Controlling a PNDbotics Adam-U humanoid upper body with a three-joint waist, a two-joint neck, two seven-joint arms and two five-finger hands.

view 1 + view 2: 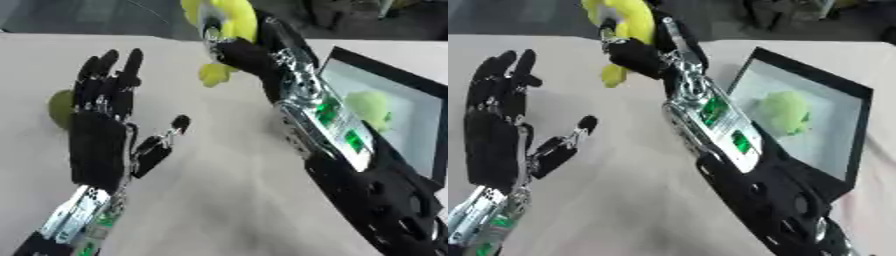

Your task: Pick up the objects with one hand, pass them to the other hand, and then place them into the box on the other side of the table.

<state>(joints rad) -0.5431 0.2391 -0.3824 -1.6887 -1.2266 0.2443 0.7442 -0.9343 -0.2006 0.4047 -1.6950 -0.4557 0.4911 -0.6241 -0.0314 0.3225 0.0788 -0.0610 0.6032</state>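
At nine o'clock the left hand [98,132] rests with fingers straight and spread, a green object [59,107] half hidden behind it, while the right hand [636,52] — at twelve — grasps a yellow toy [627,22], and the box [859,130] at three holds a green ball [785,112].

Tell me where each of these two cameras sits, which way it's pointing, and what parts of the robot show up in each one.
Left eye view: in the head, looking down at the table; shows the open left hand and the right arm with the right hand curled on a yellow toy.
Right eye view: beside it, same downward aim, showing more of the box and the green object inside.
Shared: both hands, toy, box.
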